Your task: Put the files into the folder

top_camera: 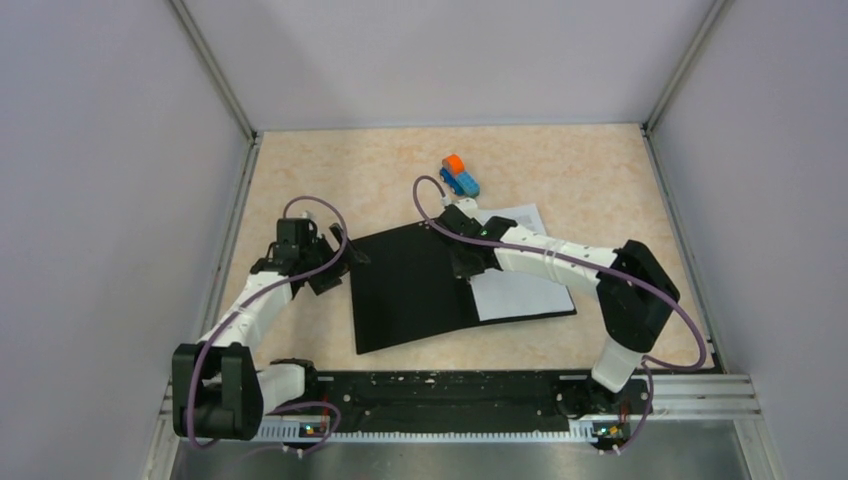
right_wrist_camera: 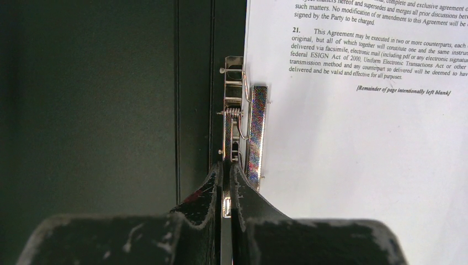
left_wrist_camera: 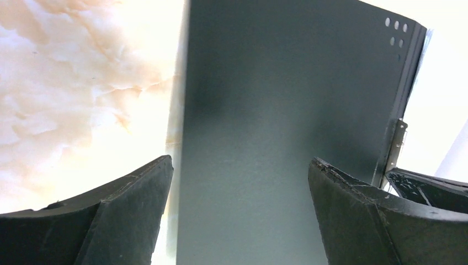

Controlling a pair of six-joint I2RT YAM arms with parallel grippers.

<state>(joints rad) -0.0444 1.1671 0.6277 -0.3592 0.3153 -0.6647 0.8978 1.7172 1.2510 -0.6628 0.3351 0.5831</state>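
Both halves of the folder [top_camera: 410, 285] lie open, black side up, in the middle of the surface [top_camera: 330, 170]. On its right half rest the files [top_camera: 520, 295], white sheets whose top page shows printed text in the right wrist view. Their left edge sits under the bar of the metal clip [right_wrist_camera: 258, 130] beside the spine. The right hand [right_wrist_camera: 227, 165] is clamped on the thin lever of that clip. The left hand [left_wrist_camera: 240, 163] has its fingers wide apart over the folder's bare left cover, at its outer edge; they do not touch it. Behind the folder, near the far corner of the sheets, stands a blue-and-orange toy truck [top_camera: 459, 176]
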